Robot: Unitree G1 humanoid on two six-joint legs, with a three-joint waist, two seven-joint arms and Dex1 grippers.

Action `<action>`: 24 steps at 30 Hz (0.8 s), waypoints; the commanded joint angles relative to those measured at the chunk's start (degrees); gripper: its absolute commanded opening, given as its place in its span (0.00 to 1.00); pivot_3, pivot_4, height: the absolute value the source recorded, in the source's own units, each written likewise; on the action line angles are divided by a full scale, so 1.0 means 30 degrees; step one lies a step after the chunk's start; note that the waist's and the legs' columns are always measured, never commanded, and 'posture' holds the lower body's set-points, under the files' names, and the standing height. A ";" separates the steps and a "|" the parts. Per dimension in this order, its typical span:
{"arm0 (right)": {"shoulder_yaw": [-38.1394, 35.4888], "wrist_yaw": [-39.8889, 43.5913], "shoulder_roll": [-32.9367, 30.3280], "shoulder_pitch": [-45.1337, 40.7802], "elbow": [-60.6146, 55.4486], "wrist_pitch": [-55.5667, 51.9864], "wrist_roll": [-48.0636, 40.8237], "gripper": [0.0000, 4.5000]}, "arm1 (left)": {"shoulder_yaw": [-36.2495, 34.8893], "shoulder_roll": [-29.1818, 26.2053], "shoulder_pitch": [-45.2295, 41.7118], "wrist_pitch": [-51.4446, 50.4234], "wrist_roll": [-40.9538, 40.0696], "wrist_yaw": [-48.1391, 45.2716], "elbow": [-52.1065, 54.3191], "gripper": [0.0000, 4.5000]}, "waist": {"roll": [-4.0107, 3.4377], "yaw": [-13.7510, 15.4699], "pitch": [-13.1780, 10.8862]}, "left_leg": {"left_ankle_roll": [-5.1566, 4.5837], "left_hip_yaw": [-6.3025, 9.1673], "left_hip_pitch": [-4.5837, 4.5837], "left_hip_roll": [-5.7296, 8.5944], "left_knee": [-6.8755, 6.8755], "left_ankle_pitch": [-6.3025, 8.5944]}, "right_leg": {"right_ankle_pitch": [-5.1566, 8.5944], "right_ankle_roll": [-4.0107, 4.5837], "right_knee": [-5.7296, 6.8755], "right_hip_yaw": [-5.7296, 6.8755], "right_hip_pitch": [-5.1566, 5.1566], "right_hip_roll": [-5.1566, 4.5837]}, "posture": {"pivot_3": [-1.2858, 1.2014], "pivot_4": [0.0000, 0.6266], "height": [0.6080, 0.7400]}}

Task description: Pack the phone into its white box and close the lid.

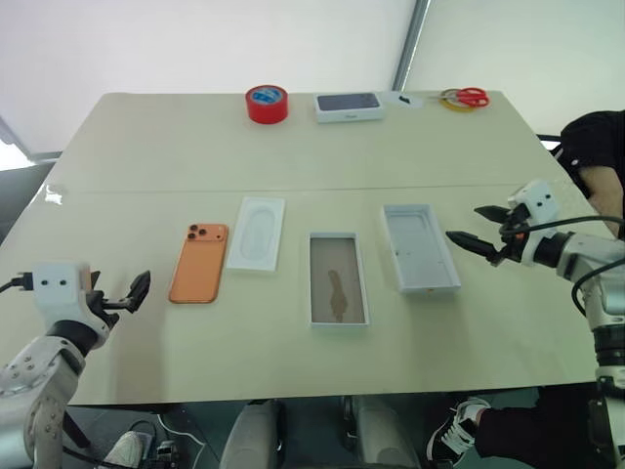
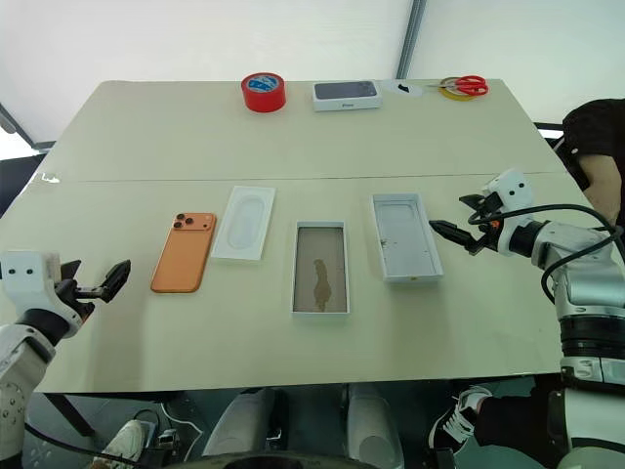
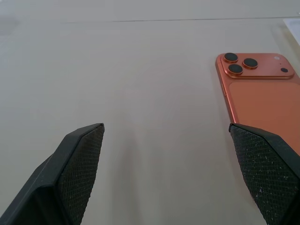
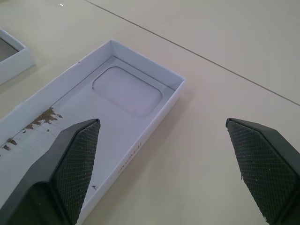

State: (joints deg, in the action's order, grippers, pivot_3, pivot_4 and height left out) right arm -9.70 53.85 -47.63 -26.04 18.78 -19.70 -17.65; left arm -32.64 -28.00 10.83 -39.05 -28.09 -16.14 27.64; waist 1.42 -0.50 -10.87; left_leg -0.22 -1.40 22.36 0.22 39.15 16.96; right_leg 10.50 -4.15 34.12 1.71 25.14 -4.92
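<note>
Phone [image 1: 198,264] is lying face down on the desk [image 1: 293,156], camera cluster pointing to 12 o'clock, nothing touching it. Left end effector [image 1: 135,293] is hovering just off the phone's 8 o'clock w/ its fingers spread wide and nothing between them; in the left wrist view one finger [image 3: 265,164] is overlapping the phone's near edge, but I can't tell if it's actually touching.

Going toward 3 o'clock from the phone: flat white insert [image 1: 257,234] right beside it, then the box [image 1: 338,277] sitting open side up w/ its brown floor and dark smudge showing, then the lid [image 1: 420,248] lying inside up, a bit apart from the box.

Right end effector [image 1: 480,229] is hanging at the lid's 3 o'clock, jaws wide open too, holding nothing. Right wrist view is showing the lid's far corner between its fingers [image 4: 75,164].

Over at the desk's 12 o'clock edge: red tape roll [image 1: 267,104], a white box w/ dark top [image 1: 348,106], and scissors [image 1: 465,98] to the 3 o'clock of that.

A person's dark sleeve [image 1: 594,147] is showing at the desk's 3 o'clock side.
</note>
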 commanded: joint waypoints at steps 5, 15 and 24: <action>-0.0331 -0.0054 0.0063 -0.0260 -0.0414 0.0454 0.0002 1.00 | 0.0152 -0.0096 -0.0534 0.0689 0.0127 -0.0060 0.0022 0.99 | 0.0000 0.0008 0.0000 | 0.0000 -0.0002 0.0000 0.0000 0.0001 0.0000 | -0.0001 -0.0001 0.0001 0.0000 -0.0002 -0.0001 | 0.52 0.24 0.94; -0.0101 0.0059 0.0197 -0.0374 -0.1165 0.0195 0.0000 1.00 | 0.0590 -0.0124 -0.0796 0.0802 0.0014 -0.0253 0.0080 0.99 | 0.0000 -0.0004 0.0000 | 0.0000 -0.0002 -0.0001 0.0000 0.0002 0.0000 | -0.0002 -0.0001 0.0004 -0.0001 -0.0003 0.0000 | 0.52 0.24 0.94; 0.0546 -0.0666 0.1488 0.0039 -0.5514 -0.1535 -0.0689 1.00 | 0.3974 0.0019 -0.3368 0.0260 0.0044 -0.0599 -0.0007 0.99 | 0.0000 0.0084 0.0000 | 0.0002 0.0006 0.0000 0.0005 0.0011 -0.0001 | -0.0029 -0.0047 0.0010 -0.0001 -0.0010 -0.0001 | 0.52 0.24 0.94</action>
State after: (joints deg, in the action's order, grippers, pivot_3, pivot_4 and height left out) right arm -7.73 52.53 -43.48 -25.97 6.50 -23.45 -18.55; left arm -22.47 -28.00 2.06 -38.38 -27.97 -17.56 26.92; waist 1.42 -0.25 -10.87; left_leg -0.21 -1.38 22.36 0.23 39.18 16.95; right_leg 10.40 -4.31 34.15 1.71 25.10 -4.92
